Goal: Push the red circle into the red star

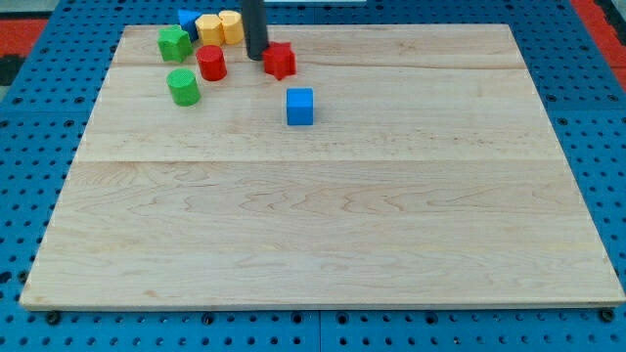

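Camera view: red circle (211, 63) sits near the board's top edge, toward the view's left. Red star (280, 61) lies to its right, on about the same line, a gap between them. My tip (256, 57) is down in that gap, just beside the star's left edge; whether it touches, I cannot tell. No fingers on this rig, just the bare rod, so nothing to open or close.

Around them: green cylinder (183, 87) below-left of the circle, near it. A second green block (174, 43), shape unclear, above-left. Two yellow blocks (209, 27) (231, 24) side by side at the top edge, a small blue block (188, 19) partly hidden behind them. Blue cube (300, 106) below-right of the star, apart from it. All on the wooden board (323, 235).

Judgement: approach step, push not begun. The tip stands on the wrong side of the circle. Next move calls for getting round to the circle's left, between the green blocks, then a straight push rightward. Risk: nudging the green cylinder, or knocking the star away first.
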{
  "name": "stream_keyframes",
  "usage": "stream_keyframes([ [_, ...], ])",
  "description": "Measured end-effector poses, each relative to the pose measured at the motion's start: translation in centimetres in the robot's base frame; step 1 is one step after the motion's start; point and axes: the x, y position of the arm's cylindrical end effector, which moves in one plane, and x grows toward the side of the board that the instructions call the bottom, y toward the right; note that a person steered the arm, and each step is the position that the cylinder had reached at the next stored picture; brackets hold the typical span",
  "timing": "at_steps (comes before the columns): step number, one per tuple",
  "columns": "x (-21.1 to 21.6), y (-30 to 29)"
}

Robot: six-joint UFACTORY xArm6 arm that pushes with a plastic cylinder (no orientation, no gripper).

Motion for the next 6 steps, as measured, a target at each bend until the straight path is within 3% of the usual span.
stream_keyframes([
  [3, -1.9, -10.7],
  [6, 2.0, -12.6],
])
